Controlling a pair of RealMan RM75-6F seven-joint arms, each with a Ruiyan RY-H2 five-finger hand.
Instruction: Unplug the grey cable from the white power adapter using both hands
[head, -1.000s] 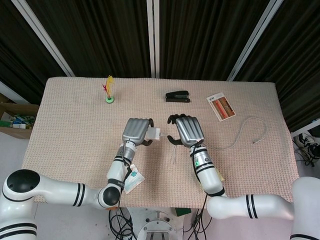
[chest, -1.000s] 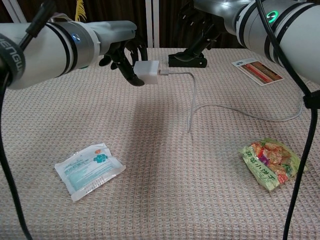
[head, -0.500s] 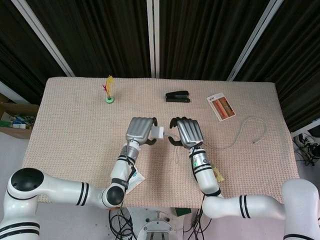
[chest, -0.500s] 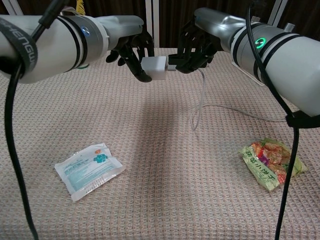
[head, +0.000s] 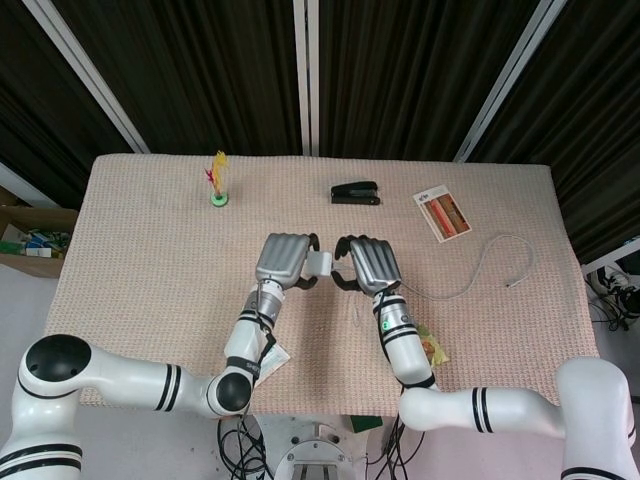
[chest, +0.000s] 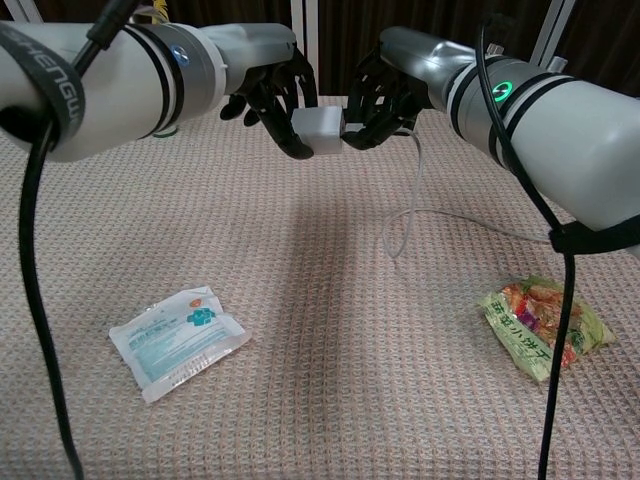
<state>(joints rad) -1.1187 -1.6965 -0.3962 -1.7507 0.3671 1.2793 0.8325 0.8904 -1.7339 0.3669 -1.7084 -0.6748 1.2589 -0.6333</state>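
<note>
Above mid-table (head: 150, 230), held off the cloth: white power adapter (chest: 319, 128) gripped in left hand (chest: 272, 95); right hand (chest: 385, 95) pinching the plug end of grey cable (chest: 405, 210). Still plugged in; cable trailing down onto the table.

Right hand (chest: 385, 95) moved in, fingers (chest: 362, 128) now closed on grey cable (chest: 412, 190) plug beside white power adapter (chest: 318, 127).

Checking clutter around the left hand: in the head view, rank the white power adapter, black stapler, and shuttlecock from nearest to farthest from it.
From the left hand:
1. White power adapter, held at its fingertips, toward the right hand.
2. Black stapler, at the table's far side, right of the hand.
3. Shuttlecock, far side, to the left.
</note>
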